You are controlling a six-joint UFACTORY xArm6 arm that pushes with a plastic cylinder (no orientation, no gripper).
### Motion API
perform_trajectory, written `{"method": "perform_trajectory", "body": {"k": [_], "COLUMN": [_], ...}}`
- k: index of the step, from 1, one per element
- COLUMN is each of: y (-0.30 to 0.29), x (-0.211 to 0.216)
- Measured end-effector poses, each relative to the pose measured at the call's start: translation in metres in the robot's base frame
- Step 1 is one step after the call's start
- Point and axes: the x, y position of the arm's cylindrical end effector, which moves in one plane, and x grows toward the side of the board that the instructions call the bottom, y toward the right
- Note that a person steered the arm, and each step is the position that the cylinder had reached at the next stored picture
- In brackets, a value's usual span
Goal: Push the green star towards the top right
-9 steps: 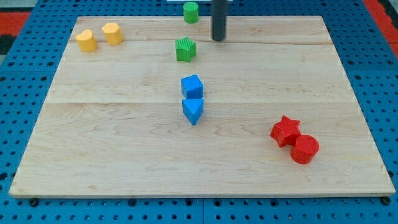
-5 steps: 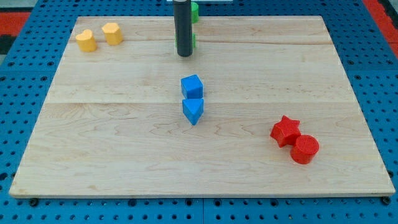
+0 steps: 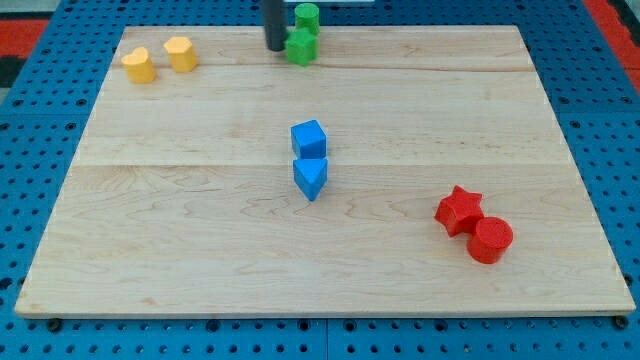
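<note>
Wooden board, blue pegboard surface

Two green blocks, two yellow, two blue, two red.

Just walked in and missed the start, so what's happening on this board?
My tip is pressed against the left side of the green star, near the view's top edge of the wooden board. The star sits right below the green cylinder, seemingly touching it. The star is top centre, not yet at the top right.
</note>
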Motion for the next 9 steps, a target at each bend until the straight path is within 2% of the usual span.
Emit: {"method": "perform_trajectory", "body": {"k": [1, 3, 5, 6, 7, 8, 9], "y": [0.086, 0.081, 0.115, 0.166, 0.200, 0.224, 0.227], "x": [0.000, 0.058, 0.012, 0.030, 0.019, -0.013, 0.074]}}
